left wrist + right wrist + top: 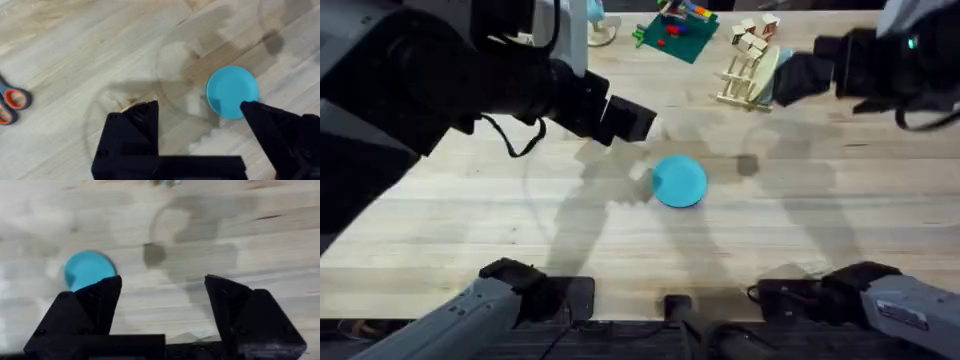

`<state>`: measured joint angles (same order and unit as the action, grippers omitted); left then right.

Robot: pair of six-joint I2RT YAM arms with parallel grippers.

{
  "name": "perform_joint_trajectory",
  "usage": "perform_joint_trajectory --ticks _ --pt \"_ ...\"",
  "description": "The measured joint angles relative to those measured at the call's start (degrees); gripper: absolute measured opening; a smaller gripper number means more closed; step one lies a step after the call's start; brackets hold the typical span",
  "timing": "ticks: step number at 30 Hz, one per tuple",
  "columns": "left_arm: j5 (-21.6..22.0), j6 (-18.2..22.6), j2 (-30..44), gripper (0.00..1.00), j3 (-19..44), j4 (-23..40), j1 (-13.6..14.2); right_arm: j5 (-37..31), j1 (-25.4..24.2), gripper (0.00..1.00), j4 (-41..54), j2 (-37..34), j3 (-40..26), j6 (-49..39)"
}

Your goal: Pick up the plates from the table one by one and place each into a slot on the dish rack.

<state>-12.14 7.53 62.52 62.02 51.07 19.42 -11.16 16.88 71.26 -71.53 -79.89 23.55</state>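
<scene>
As lying flat: blue plate (678,181) probably light, stiff, slick; take by rim. Left gripper (200,112), right gripper (162,287) wide open, empty.

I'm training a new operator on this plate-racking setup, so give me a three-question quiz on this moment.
1. True or false: the turquoise plate lies flat on the table.
2. Where is the cream plate? A) on edge in the dish rack B) flat on the table C) held by a gripper
3. Fill in: the left gripper and the right gripper are both ____.

Key: 1 true; 2 A; 3 open
</scene>
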Motion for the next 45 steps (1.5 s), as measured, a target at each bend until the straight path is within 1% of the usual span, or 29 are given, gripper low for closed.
perform_joint_trajectory --ticks 5,9,11,12,13,15,17,18,19,21,24,27,30,33,37,40,45 --pt "-0.86 -0.5 0.0 0.993 0.0 1.35 0.0 6.7 0.0 0.995 -1.44 4.43 4.74 -1.42" --pt "-3.5 -1.56 0.0 0.992 0.0 3.38 -0.34 11.5 0.0 0.995 -1.63 4.75 5.94 -3.03" --pt "-5.6 -2.01 0.0 0.973 -0.04 4.59 -1.4 12.8 0.0 0.994 -1.71 4.75 6.09 -3.35" --pt "-6.76 -2.01 0.0 0.91 -0.09 5.38 -2.28 13.23 0.0 0.992 -1.72 4.77 6.11 -3.48" --pt "-7.75 -2.39 0.0 0.815 -0.15 5.91 -3.16 13.69 0.0 0.993 -1.76 4.75 6.12 -3.7" --pt "-10.06 -2.4 0.0 0.521 -0.74 6.63 -5.31 14.19 0.0 0.994 -1.79 4.77 6.13 -4.05" --pt "-13.19 -2.41 -0.01 0.2 -2.04 6.58 -7.51 14.45 0.0 0.994 -1.79 4.76 6.13 -4.39" --pt "-15.07 -2.16 0.0 0.086 -2.93 6.44 -8.5 14.53 0.0 0.994 -1.76 4.77 6.13 -4.57" --pt "-17.1 -2.09 0.0 0.055 -3.9 6.19 -9.26 14.65 0.0 0.994 -1.74 4.77 6.13 -4.63" --pt "-21.3 -1.6 0.0 0.045 -6.2 5.3 -10.26 14.73 0.0 0.994 -1.55 4.77 6.13 -4.77" --pt "-26.69 -1.14 0.0 0.044 -9.84 2.33 -10.8 15.08 0.0 0.994 -1.29 4.77 6.13 -4.81" --pt "-31.82 -0.95 0.0 0.044 -13.76 -2.49 -10.88 15.08 0.0 0.993 -0.89 4.76 6.15 -5.11" --pt "-35.39 -2.03 0.0 0.044 -17.63 -8.24 -10.88 15.08 0.0 0.994 -0.74 4.76 6.15 -5.24" --pt "-37.37 -4.3 0.0 0.044 -21.55 -13.49 -10.88 15.08 0.0 0.994 -0.52 4.77 6.14 -5.4" --pt "-38.46 -7.6 0.0 0.042 -25.46 -18.85 -10.88 15.08 0.0 0.994 -0.5 4.77 6.15 -5.42" --pt "-39.0 -9.47 0.0 0.042 -26.92 -20.41 -10.88 15.08 0.0 0.995 -0.5 4.75 6.15 -5.45" --pt "-39.36 -10.67 0.66 0.041 -27.28 -21.12 -10.78 15.08 0.0 0.995 -0.5 4.75 6.15 -5.45"
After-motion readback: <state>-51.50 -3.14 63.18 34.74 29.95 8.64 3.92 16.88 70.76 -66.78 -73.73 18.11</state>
